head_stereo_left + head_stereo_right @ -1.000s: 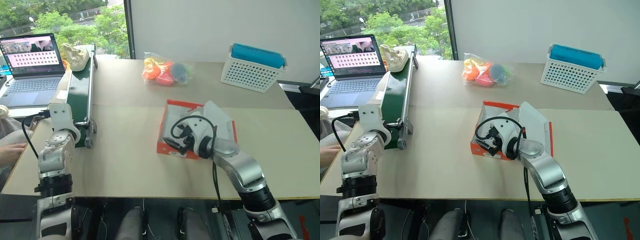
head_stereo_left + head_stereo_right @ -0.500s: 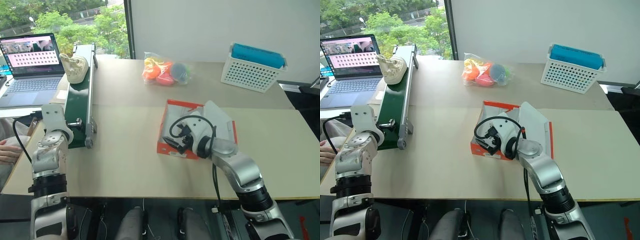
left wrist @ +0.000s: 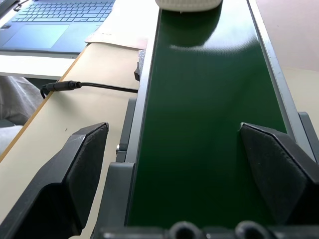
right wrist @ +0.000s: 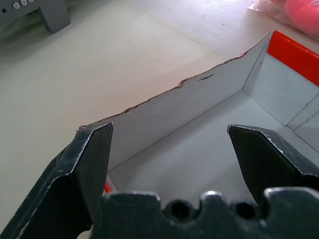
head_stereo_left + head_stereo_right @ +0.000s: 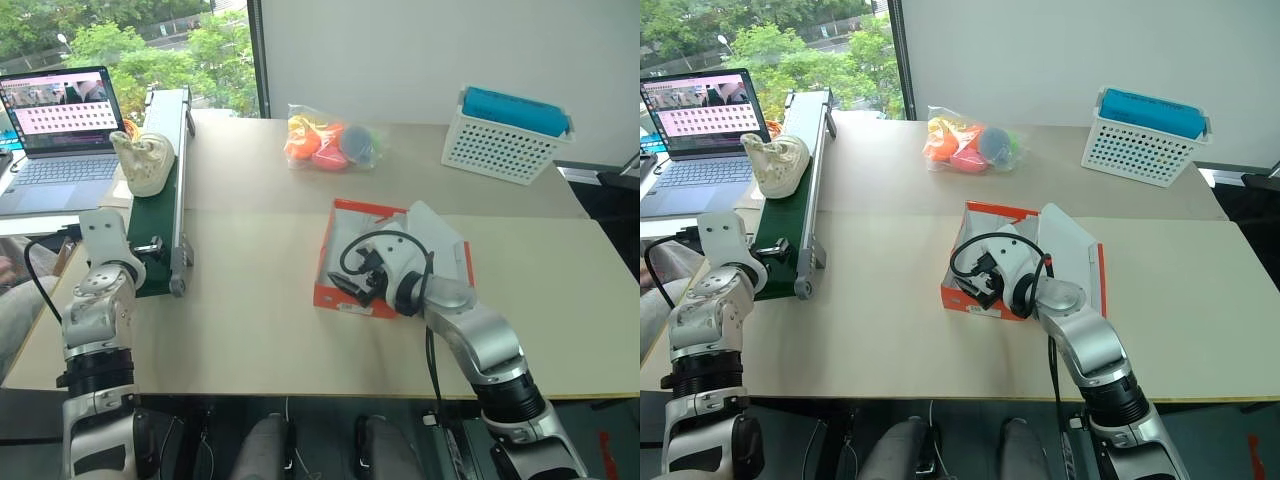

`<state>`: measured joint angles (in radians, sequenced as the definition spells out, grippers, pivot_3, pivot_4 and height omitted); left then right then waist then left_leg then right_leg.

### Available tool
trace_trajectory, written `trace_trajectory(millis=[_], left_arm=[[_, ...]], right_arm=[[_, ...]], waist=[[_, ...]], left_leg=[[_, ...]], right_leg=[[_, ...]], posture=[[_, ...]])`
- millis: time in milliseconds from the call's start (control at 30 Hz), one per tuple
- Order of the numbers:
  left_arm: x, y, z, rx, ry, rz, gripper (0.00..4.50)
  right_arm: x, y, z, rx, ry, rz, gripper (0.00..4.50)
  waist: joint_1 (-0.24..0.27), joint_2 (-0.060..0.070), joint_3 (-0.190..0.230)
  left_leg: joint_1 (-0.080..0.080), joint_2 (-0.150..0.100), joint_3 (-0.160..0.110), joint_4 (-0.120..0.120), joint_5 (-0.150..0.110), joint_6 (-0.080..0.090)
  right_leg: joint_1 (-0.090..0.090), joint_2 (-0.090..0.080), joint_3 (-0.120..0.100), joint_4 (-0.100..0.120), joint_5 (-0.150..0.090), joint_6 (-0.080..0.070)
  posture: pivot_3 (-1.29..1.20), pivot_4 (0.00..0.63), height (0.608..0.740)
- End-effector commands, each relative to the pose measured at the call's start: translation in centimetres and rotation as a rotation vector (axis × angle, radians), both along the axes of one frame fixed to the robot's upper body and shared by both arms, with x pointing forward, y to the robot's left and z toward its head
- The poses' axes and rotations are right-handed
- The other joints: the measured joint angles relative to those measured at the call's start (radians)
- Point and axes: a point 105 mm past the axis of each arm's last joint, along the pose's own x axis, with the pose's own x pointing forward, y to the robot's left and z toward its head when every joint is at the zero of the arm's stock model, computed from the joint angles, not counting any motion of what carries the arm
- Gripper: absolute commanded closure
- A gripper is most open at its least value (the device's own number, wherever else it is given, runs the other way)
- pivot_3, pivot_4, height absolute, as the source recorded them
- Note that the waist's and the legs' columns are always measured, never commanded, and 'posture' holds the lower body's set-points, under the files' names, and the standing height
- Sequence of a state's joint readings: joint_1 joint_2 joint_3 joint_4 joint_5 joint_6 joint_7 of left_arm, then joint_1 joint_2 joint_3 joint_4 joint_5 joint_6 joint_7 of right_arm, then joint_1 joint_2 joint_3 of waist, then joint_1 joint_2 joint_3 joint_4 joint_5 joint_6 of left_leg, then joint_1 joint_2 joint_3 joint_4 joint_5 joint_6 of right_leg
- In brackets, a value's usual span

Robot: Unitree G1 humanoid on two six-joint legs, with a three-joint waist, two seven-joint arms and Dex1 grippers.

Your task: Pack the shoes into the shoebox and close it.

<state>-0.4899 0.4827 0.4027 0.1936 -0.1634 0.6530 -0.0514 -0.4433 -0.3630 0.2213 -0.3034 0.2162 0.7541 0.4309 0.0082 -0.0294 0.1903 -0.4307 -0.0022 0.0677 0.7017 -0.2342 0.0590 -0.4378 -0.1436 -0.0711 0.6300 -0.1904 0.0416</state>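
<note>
Shoebox (image 4: 199, 149) sits below right gripper's (image 4: 169, 144) spread, empty fingers (image 4: 92, 149).

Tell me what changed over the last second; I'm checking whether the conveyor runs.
The shoe has ridden down the green conveyor belt toward the open left gripper. The right gripper, also open, stays at the shoebox; the left arm has shifted a little to the left.

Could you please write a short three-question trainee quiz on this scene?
1. True or false: the shoe lies inside the shoebox.
2. The shoe rests on: A) the laptop B) the green conveyor belt C) the white basket.
3. How do the left gripper fingers and the right gripper fingers stand?

Key: 1 false; 2 B; 3 both open, holding nothing.
</note>
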Motion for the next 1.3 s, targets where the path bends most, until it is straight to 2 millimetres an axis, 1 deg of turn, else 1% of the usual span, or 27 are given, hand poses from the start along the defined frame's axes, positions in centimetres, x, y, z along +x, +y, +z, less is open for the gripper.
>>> trace_trajectory(millis=[33,567,633,700,767,800,900,967,1000,1033,1167,1200,1267,1300], left_arm=[[-0.1,0.2,1.0,0.010,-0.046,0.000,0.00],[0.5,-0.3,0.5,-0.001,-0.036,-0.016,0.00],[0.7,-0.6,0.3,-0.014,-0.027,-0.026,0.00],[0.8,-1.1,-0.2,-0.036,-0.010,-0.039,0.00],[1.2,-3.7,-1.0,-0.083,0.010,-0.124,0.00],[1.3,-4.7,-1.1,-0.094,0.016,-0.154,0.00],[1.3,-6.2,-1.1,-0.126,0.006,-0.187,0.00],[1.4,-7.2,-0.6,-0.169,-0.020,-0.191,0.52],[1.5,-7.4,-0.4,-0.182,-0.029,-0.192,0.63],[1.6,-7.7,-0.1,-0.199,-0.048,-0.197,0.63],[1.8,-9.4,3.7,-0.272,-0.243,-0.226,0.63],[1.8,-9.7,4.2,-0.279,-0.271,-0.233,0.63],[1.4,-11.3,6.0,-0.281,-0.360,-0.293,0.63],[1.1,-12.6,6.8,-0.270,-0.399,-0.344,0.63]], right_arm=[[0.1,-0.4,0.8,0.017,-0.031,-0.021,0.14],[0.2,-0.8,1.2,0.032,-0.041,-0.051,0.14],[0.2,-0.9,1.4,0.036,-0.044,-0.055,0.14],[0.2,-0.9,1.5,0.039,-0.046,-0.058,0.14],[0.2,-0.9,1.7,0.050,-0.052,-0.063,0.14],[0.3,-0.9,1.8,0.053,-0.054,-0.065,0.14],[0.3,-1.0,2.0,0.059,-0.060,-0.069,0.14],[0.5,-1.0,2.6,0.076,-0.071,-0.073,0.00],[0.5,-1.0,2.8,0.082,-0.075,-0.075,0.00],[0.6,-0.9,3.0,0.092,-0.079,-0.075,0.00],[0.8,-0.9,3.7,0.111,-0.089,-0.077,0.00],[0.8,-1.0,3.8,0.112,-0.090,-0.078,0.00],[0.9,-1.0,3.9,0.116,-0.090,-0.079,0.00],[0.9,-1.0,3.9,0.120,-0.090,-0.079,0.00]], waist=[[0.000,0.000,0.000],[0.001,0.000,0.000],[0.001,0.000,0.000],[0.001,0.000,0.000],[0.002,0.000,0.000],[0.005,0.000,0.000],[0.010,0.000,0.000],[0.015,0.000,0.000],[0.017,0.000,0.000],[0.019,0.000,0.000],[0.032,0.000,-0.001],[0.031,-0.001,-0.001],[0.027,-0.001,-0.001],[0.021,-0.001,-0.001]], left_leg=[[0.000,0.000,0.000,0.000,0.000,0.000],[0.000,0.000,0.000,0.000,0.000,0.000],[0.000,0.000,0.000,0.000,0.000,0.000],[0.000,0.000,0.000,0.000,0.000,0.000],[0.000,0.000,0.000,0.000,0.000,0.000],[0.000,0.000,0.000,0.000,0.000,0.000],[0.000,-0.001,0.000,0.000,0.000,0.000],[0.001,-0.001,0.000,0.000,0.000,0.000],[0.000,-0.001,0.000,0.001,0.000,0.001],[0.000,-0.001,-0.001,0.001,0.000,0.001],[0.000,-0.001,-0.002,0.001,0.000,0.003],[0.000,-0.001,-0.003,0.001,-0.002,0.006],[0.000,-0.001,-0.003,0.001,-0.002,0.007],[-0.001,-0.001,-0.003,0.001,-0.002,0.007]], right_leg=[[0.000,0.000,0.000,0.000,0.000,0.000],[0.000,0.000,0.000,0.000,0.000,0.000],[0.000,0.000,0.000,0.000,0.000,0.000],[0.000,0.000,0.000,0.000,0.000,0.000],[0.000,0.000,0.000,0.001,0.000,0.000],[0.001,0.000,0.000,0.001,0.000,0.000],[0.001,-0.001,0.000,0.001,0.000,0.000],[0.002,-0.001,0.000,0.000,0.000,0.000],[0.002,-0.002,0.000,0.000,0.000,0.000],[0.002,-0.002,0.000,0.000,0.000,0.000],[0.003,-0.002,-0.002,0.001,0.000,-0.001],[0.003,-0.002,-0.003,0.001,0.001,-0.001],[0.002,-0.001,-0.003,0.000,0.001,-0.001],[0.001,-0.001,-0.003,0.000,0.001,-0.001]], posture=[[0.00,0.150,0.708],[0.00,0.150,0.708],[0.00,0.150,0.708],[0.00,0.150,0.708],[0.00,0.150,0.708],[0.00,0.150,0.708],[0.00,0.150,0.708],[0.00,0.150,0.708],[0.00,0.150,0.708],[0.00,0.150,0.708],[0.00,0.150,0.708],[0.00,0.150,0.708],[0.00,0.150,0.708],[0.00,0.150,0.708]])
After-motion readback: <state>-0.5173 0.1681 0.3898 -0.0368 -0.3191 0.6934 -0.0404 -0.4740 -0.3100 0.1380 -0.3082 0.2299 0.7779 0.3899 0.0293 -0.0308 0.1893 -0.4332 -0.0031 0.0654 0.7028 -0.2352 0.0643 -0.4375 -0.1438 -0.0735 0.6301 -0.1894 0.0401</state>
